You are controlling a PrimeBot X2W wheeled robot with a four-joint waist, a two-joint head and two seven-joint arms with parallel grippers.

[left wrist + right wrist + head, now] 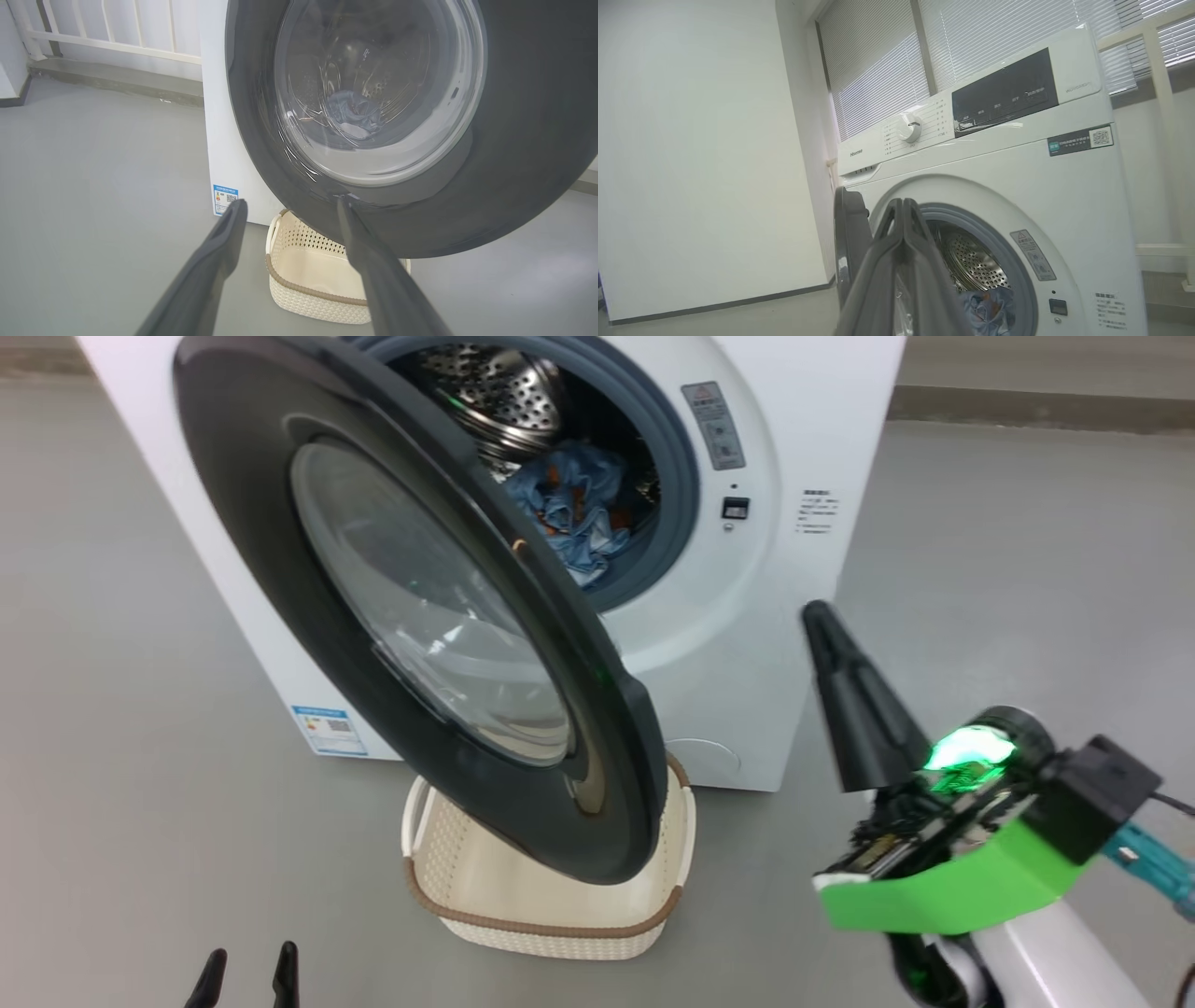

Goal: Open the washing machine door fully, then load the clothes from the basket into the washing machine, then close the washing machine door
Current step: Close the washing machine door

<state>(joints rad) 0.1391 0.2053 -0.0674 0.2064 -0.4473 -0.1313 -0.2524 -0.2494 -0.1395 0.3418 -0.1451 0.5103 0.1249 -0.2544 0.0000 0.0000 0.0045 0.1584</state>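
Right pincer (822, 616) pressed together on nothing, left pincer (252, 959) spread wide, both clear of the washing machine (812, 439).
From where I stand, the right pincer's two dark fingers meet in a single point aimed up at the machine's white front. The clothes (574, 513) lie up and to the left of its tip, bunched inside the steel drum (504, 397). The washing machine door (420, 607) hangs partly swung out to that pincer's left, between it and the left pincer. The basket (551, 924) sits on the grey floor (140, 803) just ahead of the left pincer, under the door's black rim, its cream inside showing.
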